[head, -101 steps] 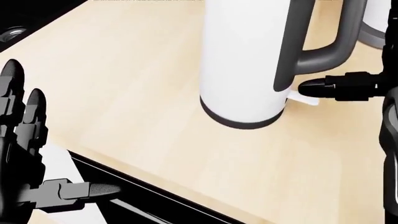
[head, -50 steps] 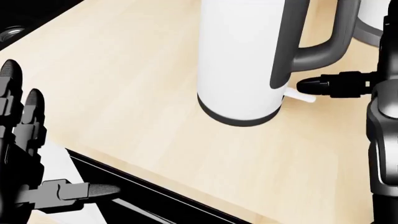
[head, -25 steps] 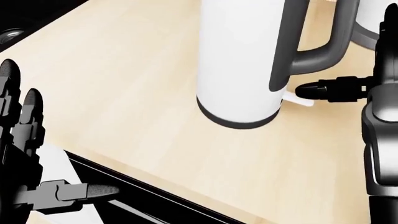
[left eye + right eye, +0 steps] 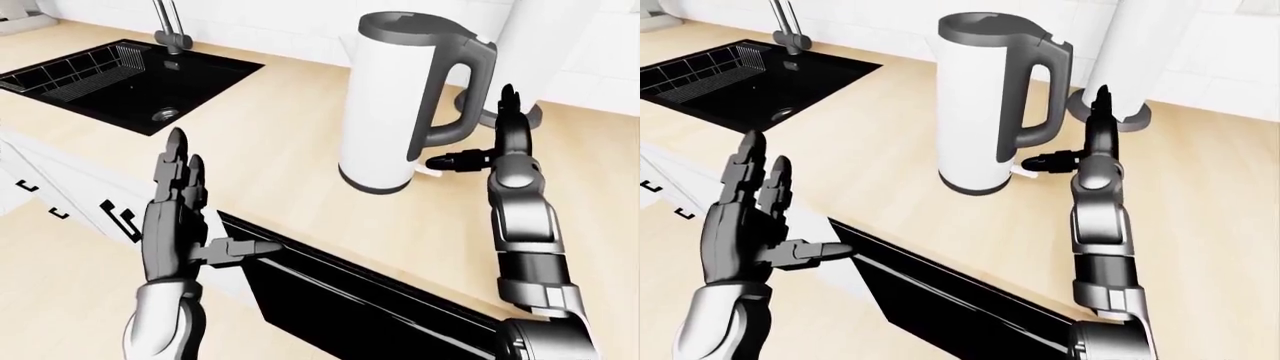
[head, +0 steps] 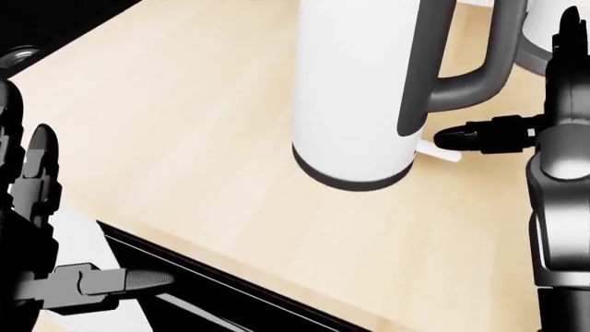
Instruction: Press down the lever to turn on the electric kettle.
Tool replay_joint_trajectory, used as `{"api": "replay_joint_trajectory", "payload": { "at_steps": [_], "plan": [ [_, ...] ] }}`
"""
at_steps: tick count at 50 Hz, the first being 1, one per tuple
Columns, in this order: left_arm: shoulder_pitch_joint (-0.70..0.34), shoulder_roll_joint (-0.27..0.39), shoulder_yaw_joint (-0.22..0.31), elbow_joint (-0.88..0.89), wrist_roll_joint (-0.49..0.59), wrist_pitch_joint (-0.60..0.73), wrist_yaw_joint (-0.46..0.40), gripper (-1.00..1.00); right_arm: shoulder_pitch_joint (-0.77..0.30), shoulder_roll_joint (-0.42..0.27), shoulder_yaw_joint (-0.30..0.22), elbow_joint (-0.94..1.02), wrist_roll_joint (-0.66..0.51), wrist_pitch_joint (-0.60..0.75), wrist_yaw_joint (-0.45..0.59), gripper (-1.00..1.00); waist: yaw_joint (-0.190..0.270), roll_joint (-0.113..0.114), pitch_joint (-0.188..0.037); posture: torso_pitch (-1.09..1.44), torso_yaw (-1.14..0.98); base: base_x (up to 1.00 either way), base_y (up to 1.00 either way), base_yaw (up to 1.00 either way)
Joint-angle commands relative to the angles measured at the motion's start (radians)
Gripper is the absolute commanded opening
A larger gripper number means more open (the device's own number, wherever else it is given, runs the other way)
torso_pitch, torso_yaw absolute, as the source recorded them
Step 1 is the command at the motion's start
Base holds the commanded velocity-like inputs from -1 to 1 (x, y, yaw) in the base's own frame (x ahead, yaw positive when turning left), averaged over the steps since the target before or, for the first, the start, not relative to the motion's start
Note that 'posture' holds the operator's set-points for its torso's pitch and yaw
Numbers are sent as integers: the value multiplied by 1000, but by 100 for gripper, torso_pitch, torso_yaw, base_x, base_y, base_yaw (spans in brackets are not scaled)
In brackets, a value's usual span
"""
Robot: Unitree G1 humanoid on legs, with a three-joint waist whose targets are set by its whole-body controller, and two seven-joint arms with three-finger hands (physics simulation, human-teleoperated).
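On the left, my left hand (image 4: 175, 214) is up with its fingers close together, holding nothing. A black sink (image 4: 120, 75) is far off at the top left. In the middle, the white kettle (image 4: 385, 112) stands on the table (image 4: 280, 161). On the right, my right hand (image 4: 500, 142) is open too, and its thumb touches the small white lever (image 5: 440, 153) at the kettle's bottom.
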Motion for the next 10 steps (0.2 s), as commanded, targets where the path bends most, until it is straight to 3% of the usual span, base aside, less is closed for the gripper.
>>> {"api": "replay_joint_trajectory", "payload": {
  "at_steps": [1, 10],
  "plan": [
    [-19, 4, 2, -41, -2, -21, 1, 100, -12, -10, 6, 3, -26, 2, 6, 100, -1, 2, -12, 0, 0, 0, 0, 0],
    [-22, 5, 5, -48, -6, -20, 2, 100, -15, -2, 16, 5, -46, 23, 19, 100, -2, 2, -13, 0, 0, 0, 0, 0]
  ]
}}
